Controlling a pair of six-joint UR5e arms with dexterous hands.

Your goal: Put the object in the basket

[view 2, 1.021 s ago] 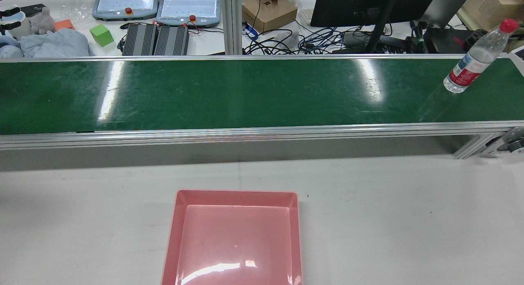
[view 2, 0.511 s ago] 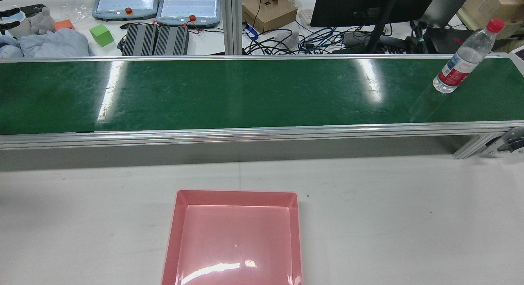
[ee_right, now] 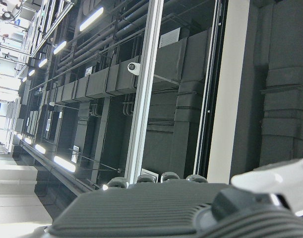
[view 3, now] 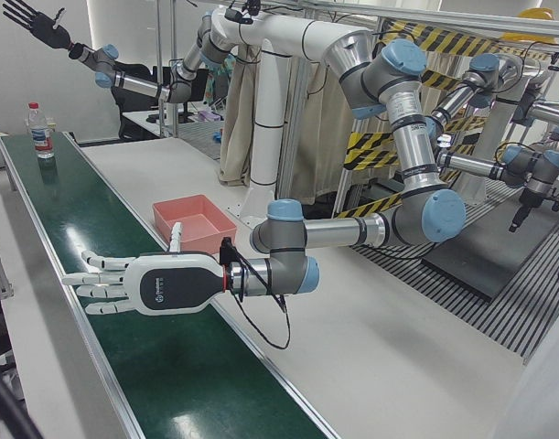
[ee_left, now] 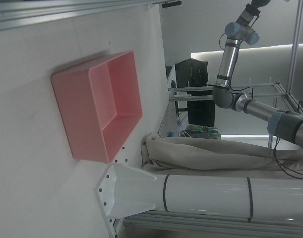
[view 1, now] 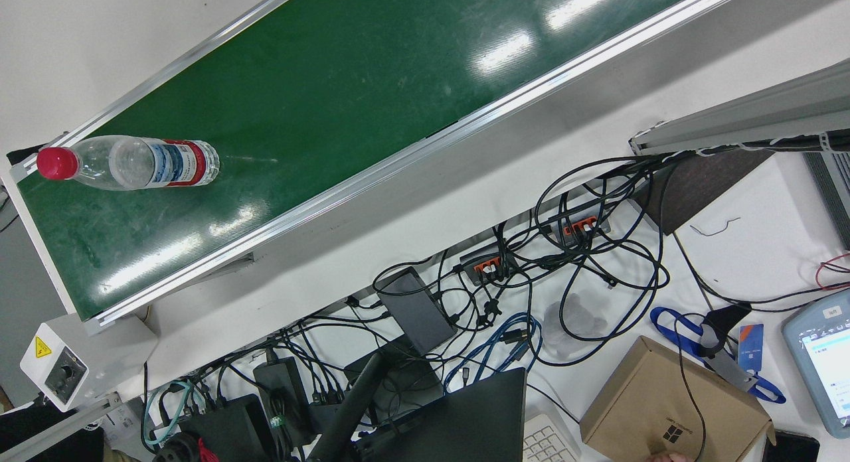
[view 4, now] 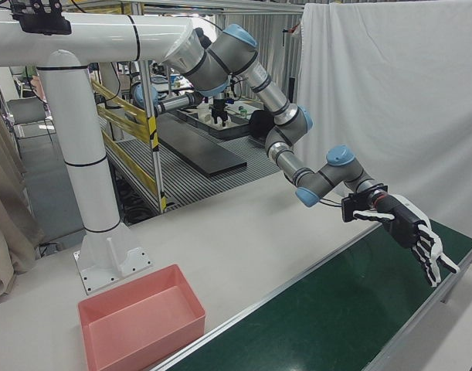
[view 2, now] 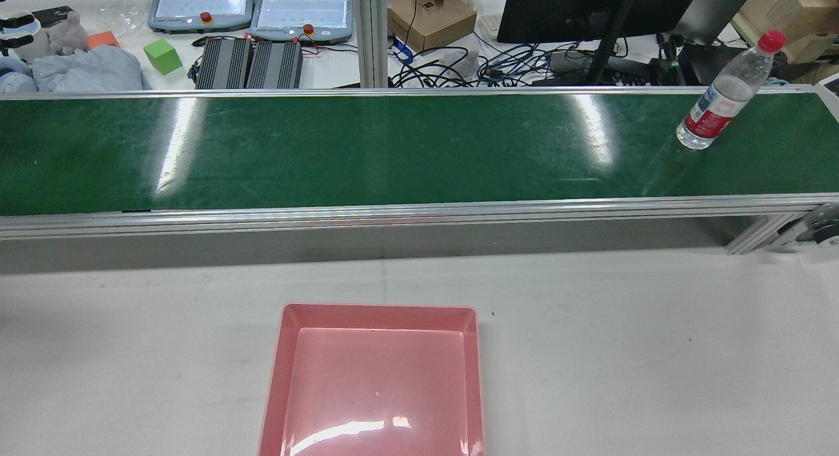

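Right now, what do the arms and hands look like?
Left arm and right arm: silver-grey tubes with light-blue joint caps. Left hand: white shell with light lettering on a dark panel, segmented white fingers, black wrist collar, a black cable looping below. Right hand looks dark from the left-front view.

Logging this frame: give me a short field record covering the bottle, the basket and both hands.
bottle: upright, red cap, on the green belt towards the robot's right end
basket: pink, empty, on the white table
left hand: open, over the belt, holding nothing
right hand: open, raised high, fingers spread
task state: bottle not yet grasped
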